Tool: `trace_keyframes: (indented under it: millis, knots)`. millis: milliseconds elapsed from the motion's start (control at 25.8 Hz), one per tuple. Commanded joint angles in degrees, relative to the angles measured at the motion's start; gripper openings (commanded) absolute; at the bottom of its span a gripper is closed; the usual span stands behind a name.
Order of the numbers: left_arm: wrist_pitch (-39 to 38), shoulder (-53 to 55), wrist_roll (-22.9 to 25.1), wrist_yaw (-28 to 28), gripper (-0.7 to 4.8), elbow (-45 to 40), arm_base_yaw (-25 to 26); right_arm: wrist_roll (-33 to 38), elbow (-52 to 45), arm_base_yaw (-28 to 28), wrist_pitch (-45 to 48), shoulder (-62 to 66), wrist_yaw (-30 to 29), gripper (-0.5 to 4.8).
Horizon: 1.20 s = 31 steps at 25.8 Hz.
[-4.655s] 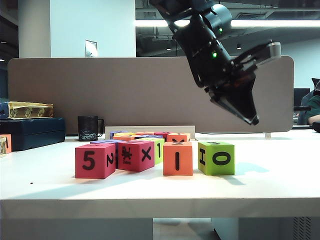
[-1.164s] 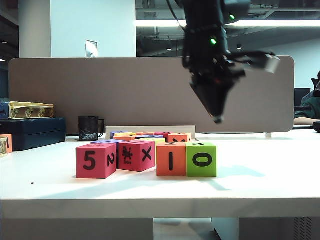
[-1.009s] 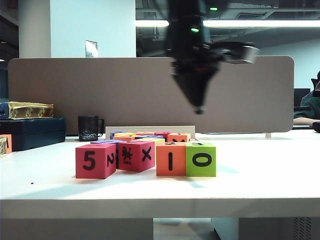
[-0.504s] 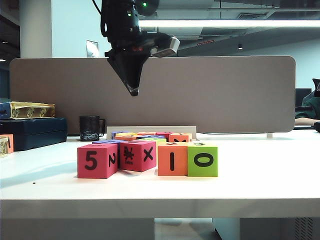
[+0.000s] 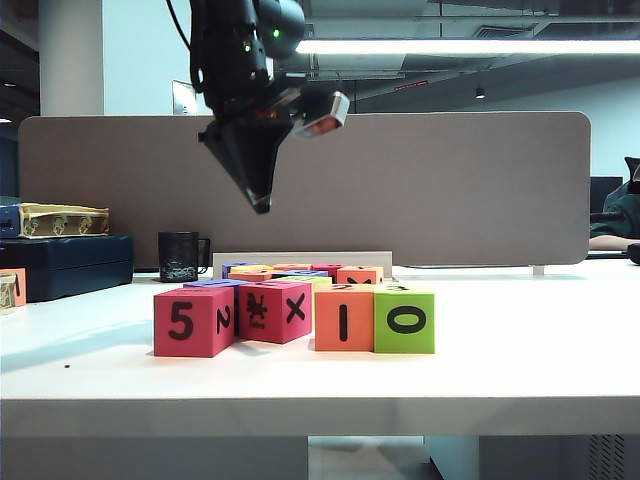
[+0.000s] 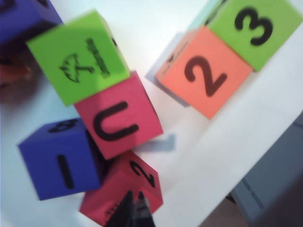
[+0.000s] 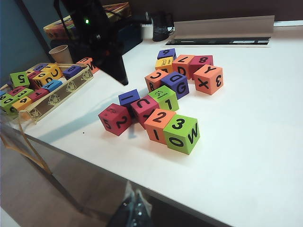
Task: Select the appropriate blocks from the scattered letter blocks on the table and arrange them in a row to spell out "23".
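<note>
Exterior view is showing the left pincer (image 5: 262,205) hanging closed and empty above the red "X" cube (image 5: 192,321), well clear of everything. The orange block (image 5: 344,318) and lime green block (image 5: 405,319) are sitting flush side by side near the counter (image 5: 520,385) front edge, tops reading "2" and "3" (the left wrist view is showing that nicely), so the row is looking basically done to me. The right pincer (image 7: 132,207) is parked high off the front of the counter, jaws together, holding nothing. These cubes are looking like light, squishy foam, so I'm guessing a gentle pinch across two opposite flat sides, mid-height, is the way to go; squeezing hard or nudging would probably slide them.
</note>
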Motion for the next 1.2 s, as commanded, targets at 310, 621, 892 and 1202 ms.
trace_keyframes:
  millis: [310, 621, 892, 1202]
  knots:
    - [3.1, -0.3, 0.1, 2.3, -0.06, -12.5, -0.2, -0.2, 0.2, 0.0, 0.9, 0.9, -0.1, -0.01]
    - [14.8, -0.2, 0.1, 4.8, -0.06, -19.6, -1.3, -0.2, 0.2, 0.0, 0.7, 0.9, -0.1, -0.01]
    - [22.8, 1.7, 0.1, -1.0, -0.06, -20.1, -1.3, -0.2, 0.2, 0.0, 0.3, 0.9, -0.1, -0.01]
    - [37.5, 3.3, 0.2, -8.2, -0.06, -20.1, -0.8, -0.2, 0.2, 0.0, -0.7, 0.9, -0.1, -0.01]
